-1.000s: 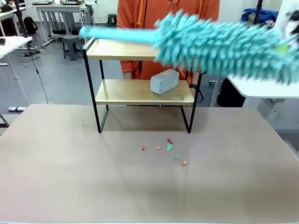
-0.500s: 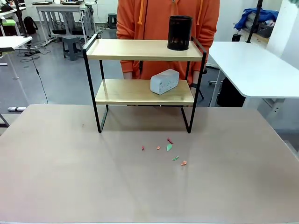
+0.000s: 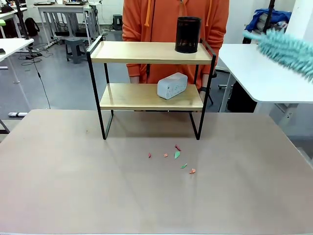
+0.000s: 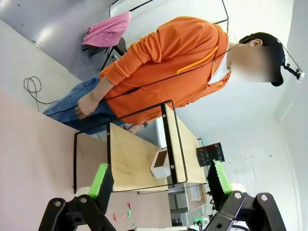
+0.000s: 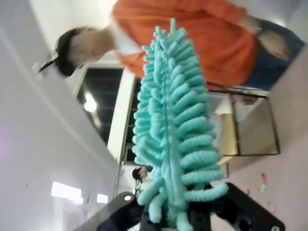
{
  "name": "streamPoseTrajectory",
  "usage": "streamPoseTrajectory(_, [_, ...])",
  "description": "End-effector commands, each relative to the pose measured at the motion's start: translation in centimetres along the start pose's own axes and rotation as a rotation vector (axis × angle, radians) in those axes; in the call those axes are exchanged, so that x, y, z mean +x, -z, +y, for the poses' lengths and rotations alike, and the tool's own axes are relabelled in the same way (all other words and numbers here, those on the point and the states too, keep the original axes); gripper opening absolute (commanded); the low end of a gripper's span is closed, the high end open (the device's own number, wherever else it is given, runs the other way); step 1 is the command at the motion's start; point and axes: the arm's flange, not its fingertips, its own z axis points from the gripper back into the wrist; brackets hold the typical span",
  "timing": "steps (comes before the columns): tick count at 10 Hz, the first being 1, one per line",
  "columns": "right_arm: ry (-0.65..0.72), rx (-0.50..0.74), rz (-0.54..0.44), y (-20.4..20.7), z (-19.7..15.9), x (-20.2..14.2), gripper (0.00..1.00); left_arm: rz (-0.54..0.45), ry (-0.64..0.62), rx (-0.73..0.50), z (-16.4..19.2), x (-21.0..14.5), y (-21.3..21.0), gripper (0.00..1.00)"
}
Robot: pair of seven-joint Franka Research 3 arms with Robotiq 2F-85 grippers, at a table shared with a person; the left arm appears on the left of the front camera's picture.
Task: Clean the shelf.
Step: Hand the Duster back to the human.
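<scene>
While the left gripper [image 4: 159, 185] hangs with its green-padded fingers [image 4: 100, 175] spread wide and nothing between them, its wrist view looks straight ahead past the tips to the shelf [image 4: 139, 159], which lies sideways in that picture, framed between the two fingers. Beyond the shelf from this claw stands the person [image 4: 159, 62] in an orange hooded top.

Seen from the front, the shelf [image 3: 150, 88] stands at the far middle of the table [image 3: 73, 186], on its four black legs, well apart from either claw. On its upper board, toward the right end, a black mesh cup [image 3: 188, 34] stands upright. On the lower board, right of centre, lies a grey speckled block [image 3: 172, 85]; no print can be read on it, and no brand or label is legible anywhere. On the table just in front of the shelf lie small red and green scraps [image 3: 177, 155], scattered loosely.

At the right edge of the front view a fluffy teal duster [image 3: 286, 49] pokes in, blurred, high above the white side table [image 3: 264, 73].

The right gripper [image 5: 168, 219] is clamped together on the fluffy head of that duster [image 5: 168, 125], which rises straight up from between the jaws. Past the duster from this claw, the shelf [image 5: 240, 125] shows to the right, with the scraps [image 5: 264, 180] below it.
</scene>
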Motion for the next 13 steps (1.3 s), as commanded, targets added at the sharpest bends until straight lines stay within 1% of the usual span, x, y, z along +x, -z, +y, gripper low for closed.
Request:
streamPoseTrajectory(1, [0.127,-0.085,-0.063,1.5,-3.0,-0.5,0.00,0.014,0.010,-0.003,-0.2,0.2,0.0,1.00])
streamPoseTrajectory(2, [0.145,-0.111,-0.060,2.0,-3.9,-0.5,0.00,0.014,0.010,-0.003,-0.2,0.2,0.0,1.00])
streamPoseTrajectory(3, [0.140,-0.138,-0.016,2.6,-4.0,-0.9,0.00,0.014,0.010,-0.003,-0.2,0.2,0.0,1.00])
streamPoseTrajectory(4, [0.104,-0.112,-0.039,1.4,-4.6,0.8,0.00,0.014,0.010,-0.003,-0.2,0.2,0.0,1.00])
streamPoseTrajectory(13, [0.104,-0.112,-0.039,1.4,-4.6,0.8,0.00,0.014,0.010,-0.003,-0.2,0.2,0.0,1.00])
